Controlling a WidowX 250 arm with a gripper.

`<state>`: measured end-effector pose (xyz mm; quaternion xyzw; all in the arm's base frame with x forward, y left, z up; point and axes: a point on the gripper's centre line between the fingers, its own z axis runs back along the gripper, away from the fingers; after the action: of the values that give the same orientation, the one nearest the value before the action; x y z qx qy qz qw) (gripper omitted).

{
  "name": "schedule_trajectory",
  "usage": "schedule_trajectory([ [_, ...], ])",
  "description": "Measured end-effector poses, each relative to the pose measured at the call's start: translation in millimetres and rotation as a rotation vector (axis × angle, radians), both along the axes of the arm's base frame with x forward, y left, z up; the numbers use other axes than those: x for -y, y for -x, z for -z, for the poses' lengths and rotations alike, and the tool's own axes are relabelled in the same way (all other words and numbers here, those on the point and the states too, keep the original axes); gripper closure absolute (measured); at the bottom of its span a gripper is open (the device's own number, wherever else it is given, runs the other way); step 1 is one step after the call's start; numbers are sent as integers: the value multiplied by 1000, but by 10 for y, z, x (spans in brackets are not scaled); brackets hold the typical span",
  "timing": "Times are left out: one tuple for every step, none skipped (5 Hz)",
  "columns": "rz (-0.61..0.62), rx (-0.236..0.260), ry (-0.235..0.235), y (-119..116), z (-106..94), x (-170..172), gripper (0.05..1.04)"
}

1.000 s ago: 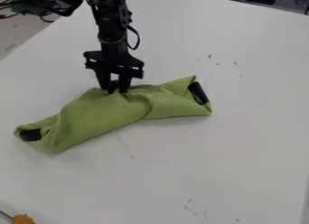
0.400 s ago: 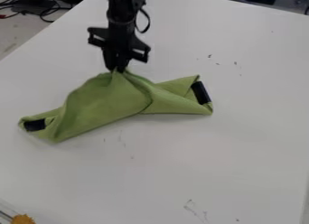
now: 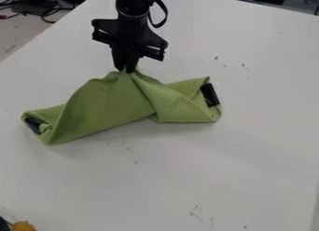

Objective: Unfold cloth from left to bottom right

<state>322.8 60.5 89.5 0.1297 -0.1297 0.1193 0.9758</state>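
Green cloth peaks a little higher than before, its top pinched in the black gripper, and stretches across the left and middle of a white table, 2 black pieces at its ends, orange item bottom left

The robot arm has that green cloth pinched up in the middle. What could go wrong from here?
The gripper holds only a small peak of the cloth, so it might slip free. That peak is near the middle, with folded parts on both sides, so pulling could drag the whole bundle instead of opening it. The right end is folded over beside a black patch, and that fold may well stay shut.
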Motion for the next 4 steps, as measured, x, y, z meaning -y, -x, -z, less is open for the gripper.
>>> schedule_trajectory([
  [-61, -24, 49, 288, 68, 163, 964],
  [-108, -54, 91, 522, 128, 336, 968],
  [-143, -64, 115, 706, 206, 479, 969],
  [-180, -88, 142, 844, 300, 586, 969],
])
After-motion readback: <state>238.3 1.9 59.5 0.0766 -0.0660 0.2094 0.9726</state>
